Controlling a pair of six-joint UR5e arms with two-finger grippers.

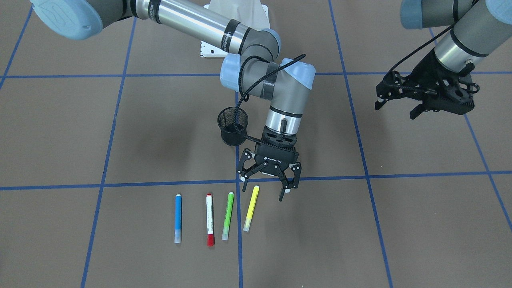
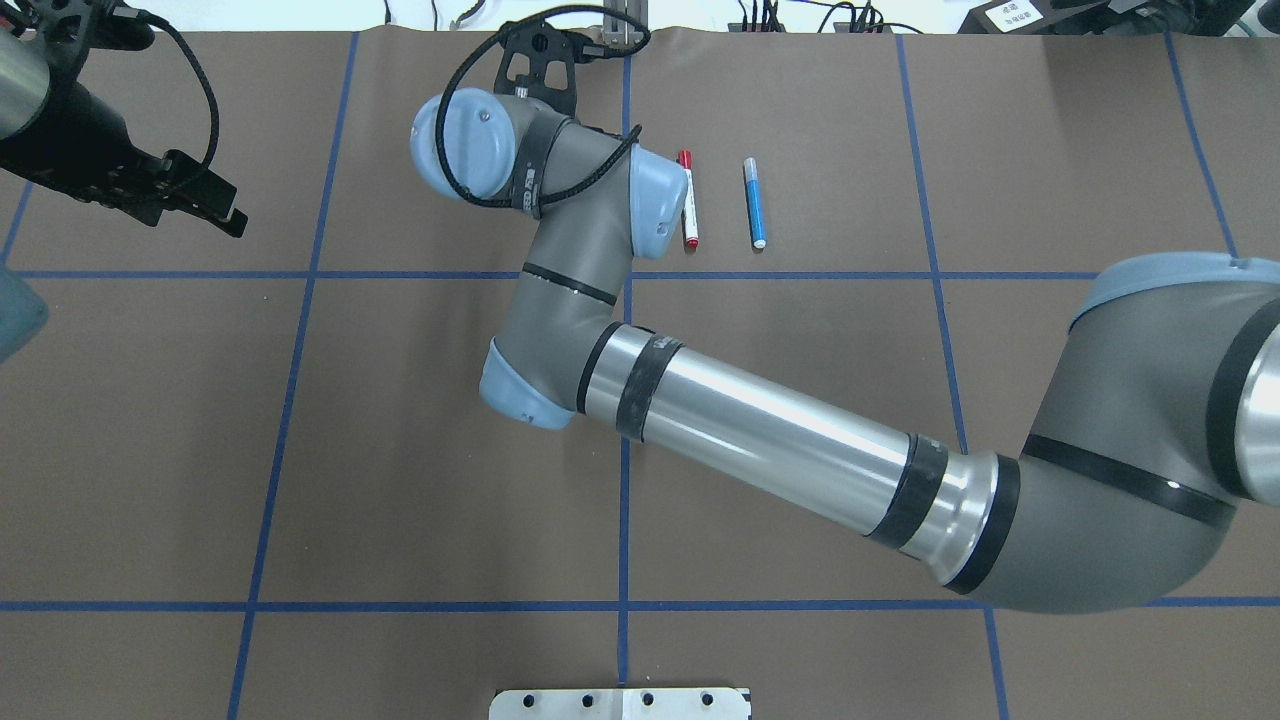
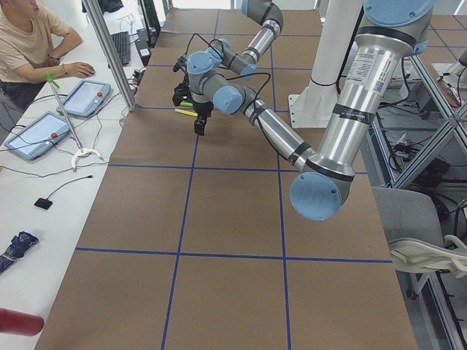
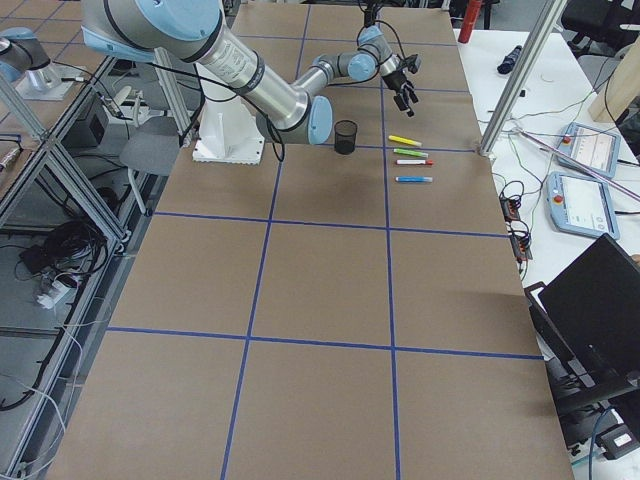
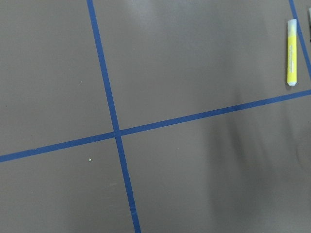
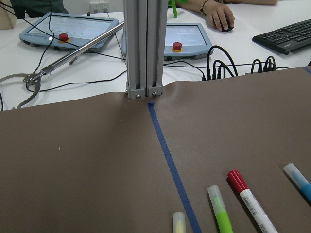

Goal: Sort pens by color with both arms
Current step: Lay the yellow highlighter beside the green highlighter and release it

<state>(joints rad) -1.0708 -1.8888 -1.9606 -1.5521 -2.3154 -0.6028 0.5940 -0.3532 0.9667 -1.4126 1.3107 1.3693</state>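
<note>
Four pens lie side by side on the brown table: blue, white-barrelled with a red cap, green and yellow. My right gripper hangs open, pointing down, well above the table near the yellow pen, holding nothing. Its wrist view shows the caps of the yellow, green, red-capped and blue pens. My left gripper hovers off to the side, open and empty. In the overhead view, the right arm hides the green and yellow pens.
A black mesh cup stands just behind my right wrist. An aluminium post rises at the table's far edge, with cables and teach pendants beyond. A person sits at the side desk. The white mounting base sits at the robot's edge.
</note>
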